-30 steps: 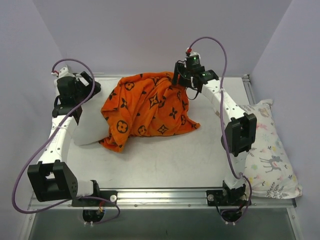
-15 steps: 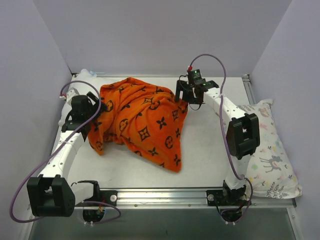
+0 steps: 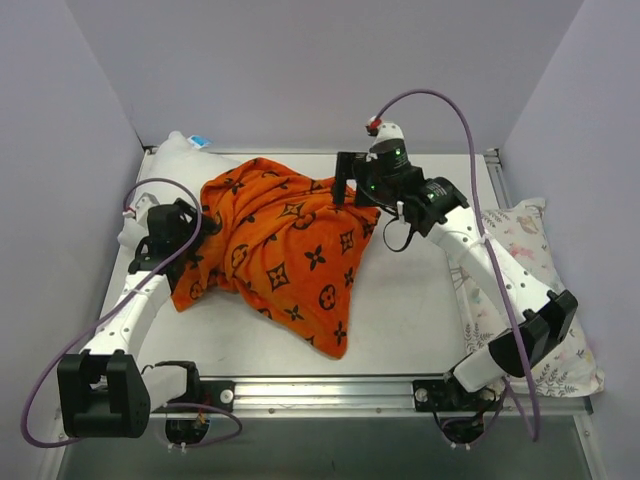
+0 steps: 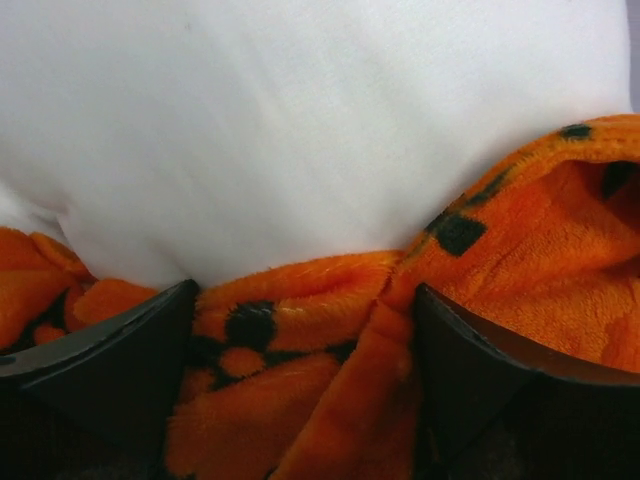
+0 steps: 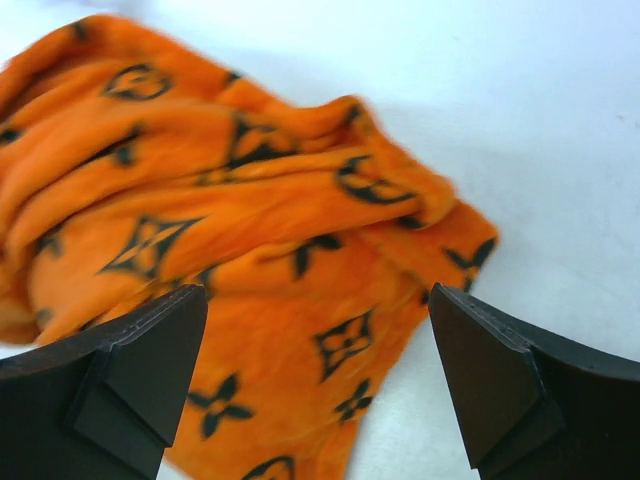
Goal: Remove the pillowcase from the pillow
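Note:
The orange pillowcase (image 3: 285, 250) with black motifs lies crumpled over the left middle of the table. The plain white pillow (image 3: 165, 160) pokes out of it at the back left corner. My left gripper (image 3: 188, 222) sits at the cloth's left edge against the pillow. In the left wrist view its fingers stand wide apart, with a bunched fold of pillowcase (image 4: 300, 340) between them and the white pillow (image 4: 300, 130) right behind. My right gripper (image 3: 342, 188) hovers open over the cloth's back right edge, and the pillowcase (image 5: 250, 250) shows below its empty fingers.
A white pillow with pastel animal print (image 3: 535, 300) lies along the table's right edge, beside the right arm. Purple walls close in the back and both sides. A metal rail (image 3: 330, 385) runs along the near edge between the arm bases.
The pillowcase has been drawn left and forward. My left gripper came from the pillow's end to the cloth's left edge. My right arm rose.

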